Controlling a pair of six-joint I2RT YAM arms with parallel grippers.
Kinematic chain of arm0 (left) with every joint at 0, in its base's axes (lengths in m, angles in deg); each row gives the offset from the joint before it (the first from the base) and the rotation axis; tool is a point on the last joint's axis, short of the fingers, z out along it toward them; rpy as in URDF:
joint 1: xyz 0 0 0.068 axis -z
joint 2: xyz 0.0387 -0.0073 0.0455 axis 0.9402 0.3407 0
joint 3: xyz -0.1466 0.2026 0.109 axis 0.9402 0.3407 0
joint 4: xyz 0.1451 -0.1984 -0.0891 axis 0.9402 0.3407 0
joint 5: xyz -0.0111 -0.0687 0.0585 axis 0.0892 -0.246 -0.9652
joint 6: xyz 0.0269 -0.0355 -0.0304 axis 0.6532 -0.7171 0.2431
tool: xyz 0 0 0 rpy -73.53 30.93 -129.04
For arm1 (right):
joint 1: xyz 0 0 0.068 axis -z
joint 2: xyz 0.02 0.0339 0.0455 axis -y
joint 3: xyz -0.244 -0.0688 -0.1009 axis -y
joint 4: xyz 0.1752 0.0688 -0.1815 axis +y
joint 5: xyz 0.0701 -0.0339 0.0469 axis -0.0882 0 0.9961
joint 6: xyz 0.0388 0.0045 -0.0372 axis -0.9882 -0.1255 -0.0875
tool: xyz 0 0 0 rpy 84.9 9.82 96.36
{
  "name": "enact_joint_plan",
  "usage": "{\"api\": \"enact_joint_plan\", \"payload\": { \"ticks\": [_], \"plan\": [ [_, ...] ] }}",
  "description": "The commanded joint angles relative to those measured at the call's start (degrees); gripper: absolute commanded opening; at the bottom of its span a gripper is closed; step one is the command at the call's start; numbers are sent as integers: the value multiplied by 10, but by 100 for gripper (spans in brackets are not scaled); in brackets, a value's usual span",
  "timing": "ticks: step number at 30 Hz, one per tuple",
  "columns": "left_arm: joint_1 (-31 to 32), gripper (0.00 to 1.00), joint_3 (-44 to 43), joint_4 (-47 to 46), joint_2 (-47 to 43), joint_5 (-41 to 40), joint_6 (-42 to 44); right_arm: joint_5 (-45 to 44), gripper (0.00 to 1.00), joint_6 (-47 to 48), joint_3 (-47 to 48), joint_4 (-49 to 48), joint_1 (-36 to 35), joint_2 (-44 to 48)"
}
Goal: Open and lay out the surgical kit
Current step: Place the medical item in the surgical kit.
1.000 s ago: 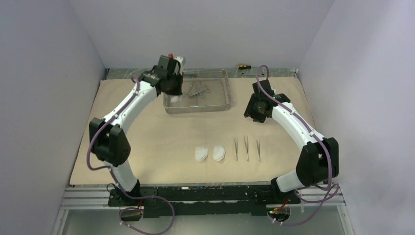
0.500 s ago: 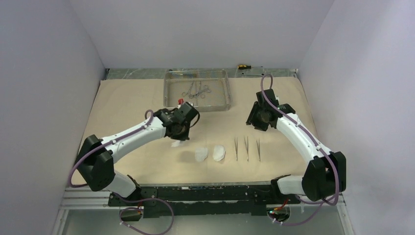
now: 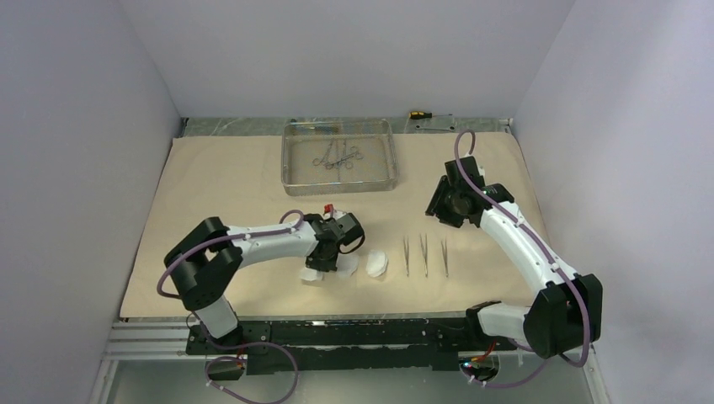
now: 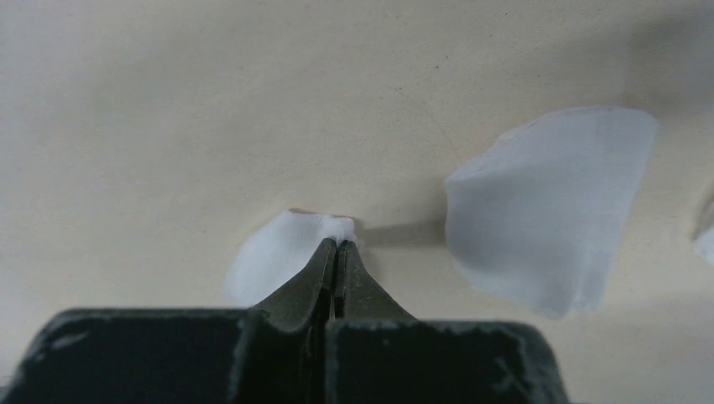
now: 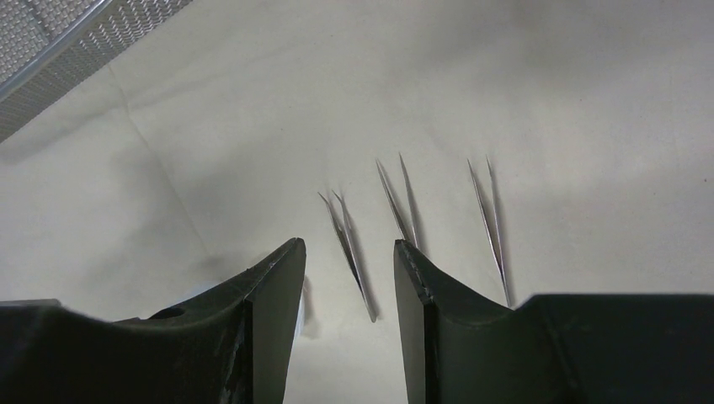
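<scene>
Gauze pad (image 4: 278, 257) pinched by left gripper (image 4: 338, 246), lowered from tray (image 3: 340, 186), perhaps touching cloth (image 3: 227, 185), right gripper (image 5: 347, 244) parted

The top external camera looks steeply down from high beyond the near edge of the large beige wrap cloth (image 3: 227, 185), far enough to take it all in. Both wrist cameras face down at that cloth: the left very close, the right higher, sharing three slim steel tweezers (image 5: 407, 227) with the top view.

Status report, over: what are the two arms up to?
Left fingers shut on a gauze pad, low over the cloth. Right fingers open, empty, above tweezers. Clamps in tray. Nothing in the way.
</scene>
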State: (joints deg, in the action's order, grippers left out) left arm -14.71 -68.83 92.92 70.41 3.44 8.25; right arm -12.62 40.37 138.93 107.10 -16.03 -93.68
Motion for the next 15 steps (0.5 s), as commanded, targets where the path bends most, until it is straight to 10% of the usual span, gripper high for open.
{"api": "enact_joint_plan", "payload": {
  "ticks": [1,15],
  "plan": [
    [12,5,1,-30,19,-6,-9,-7,47,-8,-8,3,3,19],
    [18,54,-67,-16,-90,-52,55,-22,47,0,18,11,2,23]
  ]
}}
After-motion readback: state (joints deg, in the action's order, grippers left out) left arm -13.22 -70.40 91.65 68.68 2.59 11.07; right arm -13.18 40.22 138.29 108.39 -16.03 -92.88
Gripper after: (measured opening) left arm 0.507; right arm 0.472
